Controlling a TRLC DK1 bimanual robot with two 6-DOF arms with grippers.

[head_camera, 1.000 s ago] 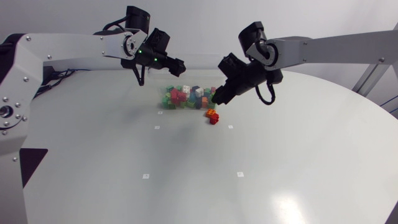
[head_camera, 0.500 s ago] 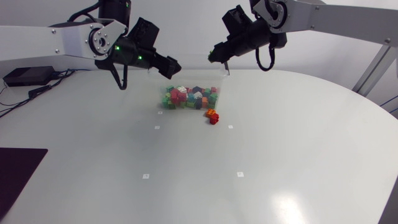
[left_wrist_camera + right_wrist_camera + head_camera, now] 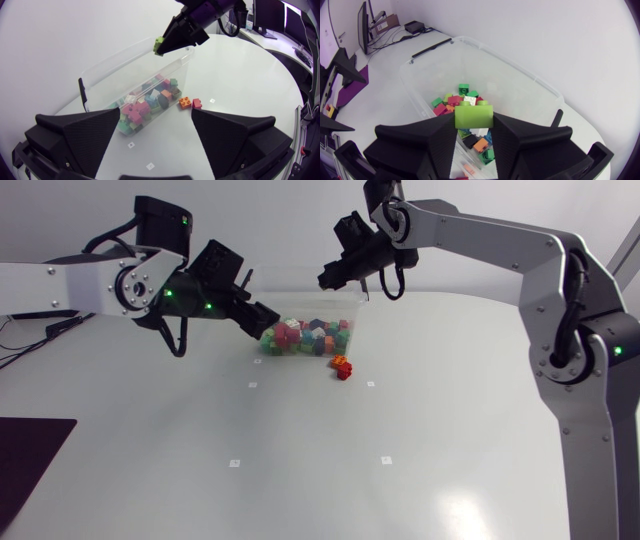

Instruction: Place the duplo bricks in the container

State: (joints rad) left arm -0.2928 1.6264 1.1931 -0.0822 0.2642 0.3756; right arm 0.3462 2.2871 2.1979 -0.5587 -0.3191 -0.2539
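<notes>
On the round white table, the clear plastic container sits out toward 12 o'clock, and most of the duplo bricks already lie heaped in it: pink, green, red, blue and white ones.

Two more lie on the table just outside the container, off its corner at about 5 o'clock. They are an orange brick and, touching it on the near side, a red brick.

The right gripper hangs in the air above the container's far edge, toward 1 o'clock. Its fingers are closed from both sides on a lime-green brick. From its own camera, that brick sits directly over the open box and the pile inside.

The left gripper comes in from 9 o'clock and is poised at the container's left end. I can't make out whether it touches the wall. Its two broad fingers are spread wide with nothing between them. Seen from its wrist, the container lies straight ahead of the gap, with a black clip on its nearer end.
</notes>
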